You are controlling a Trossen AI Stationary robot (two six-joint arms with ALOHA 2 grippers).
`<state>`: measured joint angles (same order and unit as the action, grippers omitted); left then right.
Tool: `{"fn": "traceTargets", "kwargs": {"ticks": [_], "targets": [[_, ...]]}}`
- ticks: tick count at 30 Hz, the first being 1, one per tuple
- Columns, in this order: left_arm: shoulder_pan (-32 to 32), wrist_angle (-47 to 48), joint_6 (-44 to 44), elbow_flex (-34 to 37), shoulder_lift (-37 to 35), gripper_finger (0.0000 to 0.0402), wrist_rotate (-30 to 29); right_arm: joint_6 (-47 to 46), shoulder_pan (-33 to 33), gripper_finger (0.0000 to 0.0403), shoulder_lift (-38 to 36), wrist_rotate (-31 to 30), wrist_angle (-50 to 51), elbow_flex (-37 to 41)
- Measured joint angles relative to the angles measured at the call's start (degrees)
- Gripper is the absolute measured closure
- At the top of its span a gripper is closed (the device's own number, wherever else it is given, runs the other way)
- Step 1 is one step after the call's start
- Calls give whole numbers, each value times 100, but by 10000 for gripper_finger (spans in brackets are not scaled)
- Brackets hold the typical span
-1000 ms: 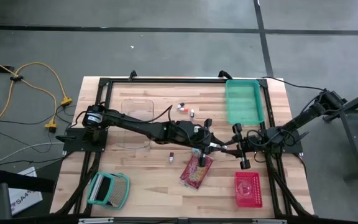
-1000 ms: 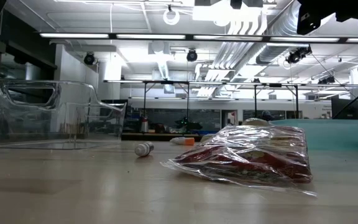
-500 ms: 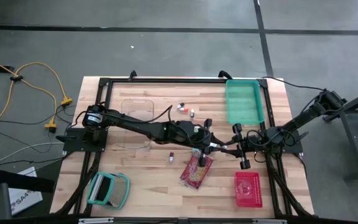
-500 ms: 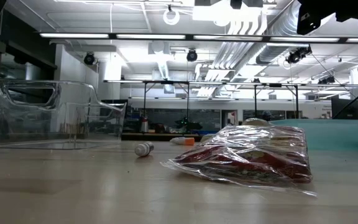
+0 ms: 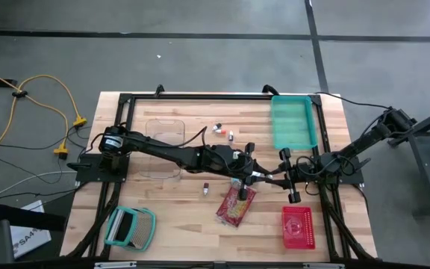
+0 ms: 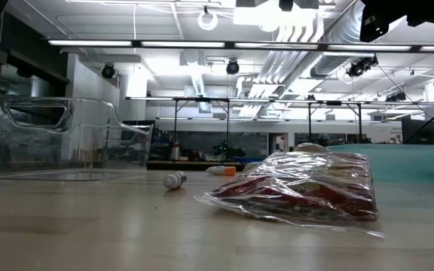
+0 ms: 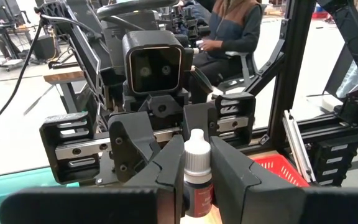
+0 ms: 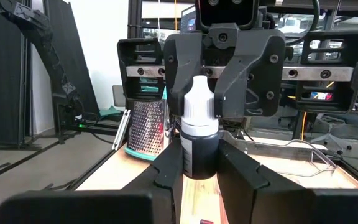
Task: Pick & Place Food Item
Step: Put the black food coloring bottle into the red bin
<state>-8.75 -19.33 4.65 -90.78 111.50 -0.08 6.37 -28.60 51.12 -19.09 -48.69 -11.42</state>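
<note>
A small dropper bottle with a white cap and a dark body stands upright in the air over the middle of the table. My left gripper and my right gripper face each other there, and both are shut on the bottle. Below them the clear bag of food lies flat on the wood; the low view shows the bag too. The grippers are out of the low view. My left gripper pinches the bottle's body between its two fingers, just below the white cap. Its fingers lie level and come from the table's left. The bottle stands upright, clear of the table. My right gripper pinches the bottle's dark body between its two fingers. Its fingers lie about level and come from the table's right, opposite the left gripper. The cap stands above its fingers.
A clear bin stands at the left and a teal tray at the far right. A red basket and a grater lie near the front edge. Loose small bottles lie on the wood. A seated person shows beyond the table.
</note>
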Motion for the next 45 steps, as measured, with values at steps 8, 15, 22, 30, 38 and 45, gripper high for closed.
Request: {"fn": "traceTargets", "kwargs": {"ticks": [8,15,22,30,38,45], "targets": [[0,0,56,0,0,348,0,0,0,333,1,0,0,0],[0,0,105,0,-2,322,9,-2,0,333,1,-1,0,0],[2,-2,105,2,-2,267,137,-2,-2,333,1,4,2,0],[2,-2,102,2,-2,262,149,-2,-2,333,-1,2,2,0],[0,-2,96,2,-2,261,151,-4,-187,333,-1,-169,68,0],[-6,-2,94,2,-2,261,177,-2,-855,333,-232,-1126,470,-3]]}}
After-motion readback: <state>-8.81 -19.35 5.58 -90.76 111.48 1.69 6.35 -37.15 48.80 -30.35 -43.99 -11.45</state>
